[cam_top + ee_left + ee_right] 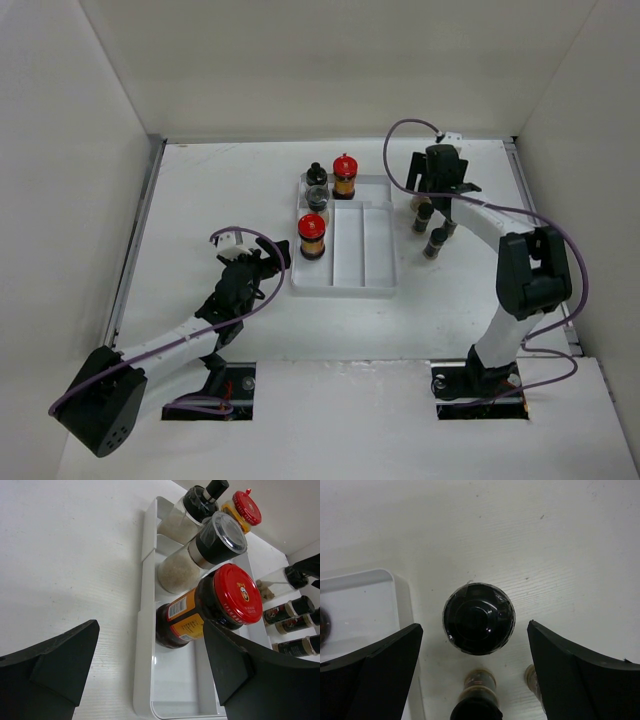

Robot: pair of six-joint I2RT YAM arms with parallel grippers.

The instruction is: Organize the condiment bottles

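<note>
The right gripper [472, 630] hangs directly above one black-capped bottle [478, 618], and its jaws are spread wide with nothing between them. The bottle stands upright on the table [560, 540], just beside the right wall of the white divided tray [402, 587], with a narrow gap between them at cap level. Its long axis is vertical and points straight up at the wrist camera, so only the round, glossy black cap shows; the body is hidden below it. The cap sits nearly in the middle between the two fingers, a little toward the right one. How high the fingertips are above the cap I cannot tell.

Slim dark bottles [477, 692] stand close in front of it, further from the tray's far end, so I judge a descent should stay straight to avoid touching them.

The left gripper [150, 630] is also wide open and empty, on the left side of the tray, facing a red-capped amber bottle [220, 605] already inside. The right arm is clearly the nearer one.
</note>
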